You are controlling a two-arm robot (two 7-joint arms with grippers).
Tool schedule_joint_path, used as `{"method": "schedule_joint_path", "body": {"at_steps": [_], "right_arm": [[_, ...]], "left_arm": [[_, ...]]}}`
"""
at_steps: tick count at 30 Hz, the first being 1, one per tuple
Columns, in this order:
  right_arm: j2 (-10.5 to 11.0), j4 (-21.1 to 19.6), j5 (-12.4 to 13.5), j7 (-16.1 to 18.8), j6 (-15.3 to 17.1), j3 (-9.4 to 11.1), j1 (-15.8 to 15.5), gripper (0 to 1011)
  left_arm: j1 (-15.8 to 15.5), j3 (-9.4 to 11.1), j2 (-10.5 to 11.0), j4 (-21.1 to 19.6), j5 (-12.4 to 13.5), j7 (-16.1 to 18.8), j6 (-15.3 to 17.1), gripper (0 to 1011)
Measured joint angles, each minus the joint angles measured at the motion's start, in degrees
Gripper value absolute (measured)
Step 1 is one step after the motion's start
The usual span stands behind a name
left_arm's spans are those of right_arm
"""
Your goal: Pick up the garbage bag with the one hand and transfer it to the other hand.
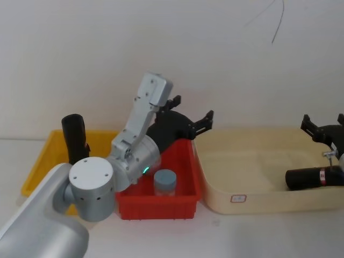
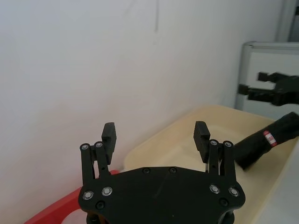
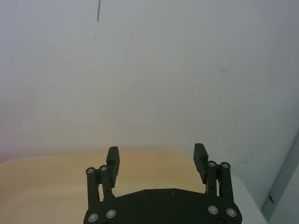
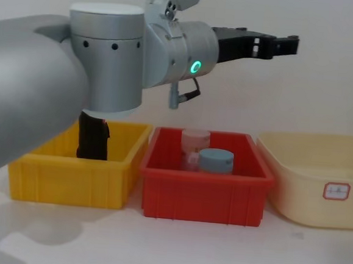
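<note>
Readable markings first: the garbage bag (image 1: 307,178) carries a small red-and-white label (image 1: 322,176), with print too small to read. The cream tub (image 1: 269,201) has a white sticker with a red border (image 1: 238,198) on its front wall, and its writing is illegible too.

The bag lies on its side in the tub's right end. My right gripper (image 1: 323,121) is up above it, fingers spread, holding nothing. My left gripper (image 1: 192,107) is raised over the back of the red bin (image 1: 161,208), pointing toward the tub, jaws wide apart and empty, with the green ring lit on the wrist.

The red bin holds a blue-lidded jar (image 1: 165,180) and a pinkish jar (image 4: 195,139) behind it. A second black roll (image 1: 72,134) stands upright in the yellow bin (image 1: 37,161).

My left elbow blocks part of the yellow and red bins from the head camera. From the chest camera it hides the upright roll's top.
</note>
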Motion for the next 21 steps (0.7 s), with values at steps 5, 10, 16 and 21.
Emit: {"method": "schedule_joint_path", "body": {"at_steps": [5, 10, 16, 21], "right_arm": [[0.3, -2.3, -0.8, 0.0, 0.3, -0.3, -0.3, 999], [0.4, -4.4, -1.4, 0.7, 0.5, -1.0, -0.5, 999], [0.0, -6.7, -1.8, 2.3, 1.0, -2.7, -0.8, 999], [-0.6, -8.1, -1.9, 4.2, 1.7, -4.4, -1.1, 999]], "left_arm": [[1.2, -0.8, 0.6, -1.5, 0.8, 2.0, 0.1, 1002], [3.0, -2.1, 1.5, -3.6, 1.8, 4.9, 0.2, 1002], [5.4, -3.9, 2.6, -6.2, 2.9, 8.2, 0.4, 1002], [7.4, -5.4, 3.5, -8.4, 3.6, 10.6, 0.6, 1001]]}}
